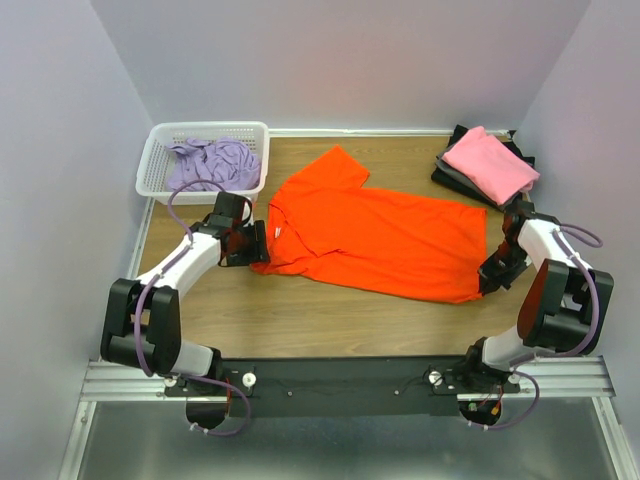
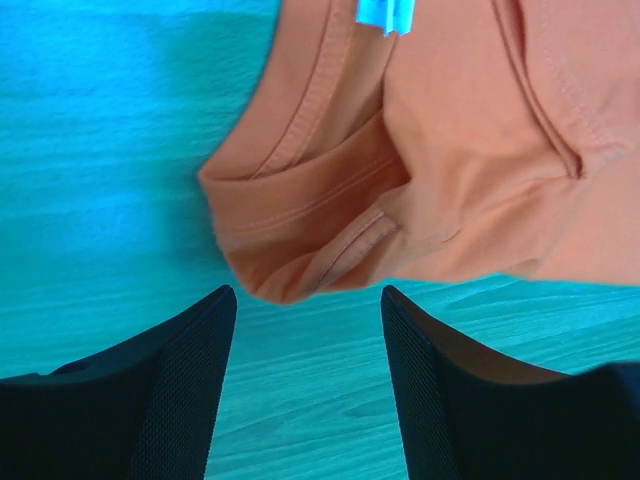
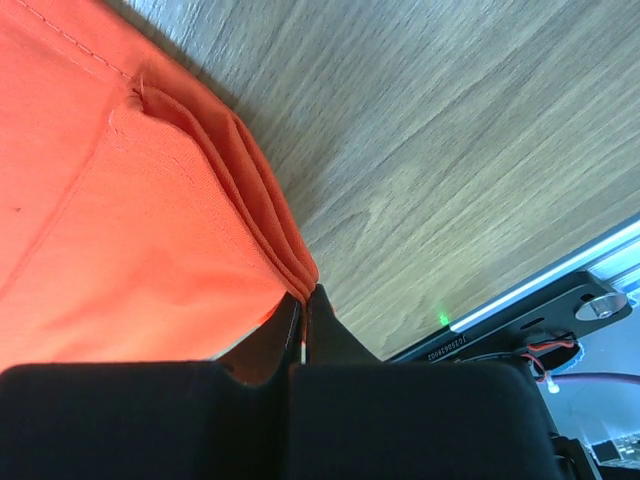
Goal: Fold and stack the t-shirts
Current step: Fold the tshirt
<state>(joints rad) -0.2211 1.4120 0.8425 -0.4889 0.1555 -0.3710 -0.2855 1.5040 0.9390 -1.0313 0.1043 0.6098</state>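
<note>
A bright orange t-shirt (image 1: 375,235) lies spread across the middle of the table, collar to the left, hem to the right. My left gripper (image 1: 258,243) is open just left of the folded sleeve corner (image 2: 300,235), its jaws apart over bare wood with no cloth between them. My right gripper (image 1: 489,277) is shut on the shirt's hem corner (image 3: 270,235) at the right. A pink t-shirt (image 1: 490,166) lies folded on dark shirts (image 1: 450,170) at the back right. A lavender t-shirt (image 1: 212,163) lies crumpled in the basket.
The white lattice basket (image 1: 154,165) stands at the back left. The folded stack sits at the back right corner. The metal rail (image 1: 350,380) with the arm bases runs along the near edge. Walls close in on three sides.
</note>
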